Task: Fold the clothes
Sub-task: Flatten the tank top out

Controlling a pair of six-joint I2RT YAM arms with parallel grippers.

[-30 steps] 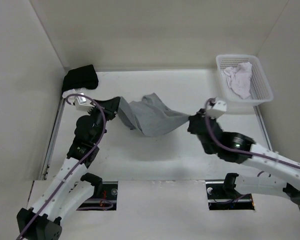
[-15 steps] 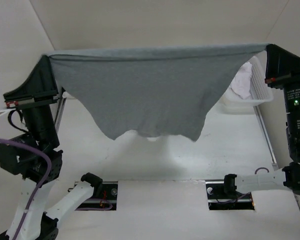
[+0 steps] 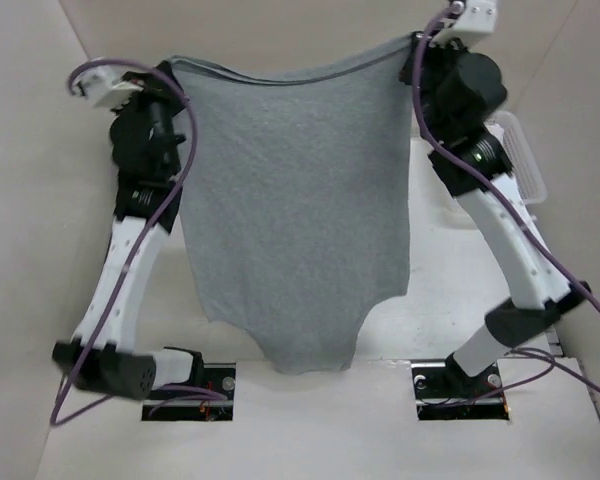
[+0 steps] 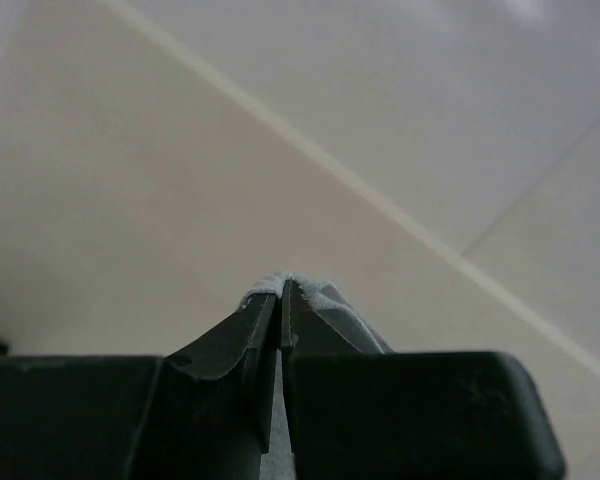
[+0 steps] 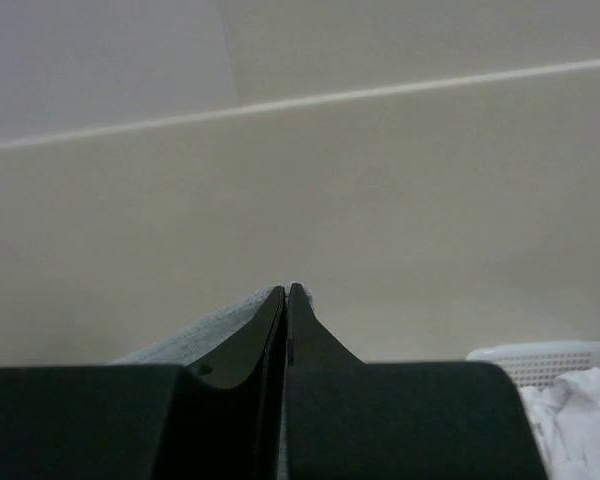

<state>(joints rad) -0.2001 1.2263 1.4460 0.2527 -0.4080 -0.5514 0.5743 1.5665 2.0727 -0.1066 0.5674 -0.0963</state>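
Both ends clamped: left gripper (image 3: pixel 174 70), right gripper (image 3: pixel 417 46) tight on grey T-shirt (image 3: pixel 295 200), hoisted from bunched to spread; lay flat next.

Arms: left arm (image 3: pixel 125 265) and right arm (image 3: pixel 510 235), white shells, black joints.
Grippers: left gripper (image 4: pixel 285 288) and right gripper (image 5: pixel 287 291), matte black tapered fingers.
Cables: purple cable (image 3: pixel 108 66), looping behind the jaws.

The T-shirt (image 3: pixel 295 200) is soft, matt, heathered grey knit cloth. The left tool (image 4: pixel 283 292) and right tool (image 5: pixel 287 293) look like matt black plastic. The basket (image 5: pixel 540 355) is white latticed plastic, and the table (image 3: pixel 450 300) is smooth matt white.
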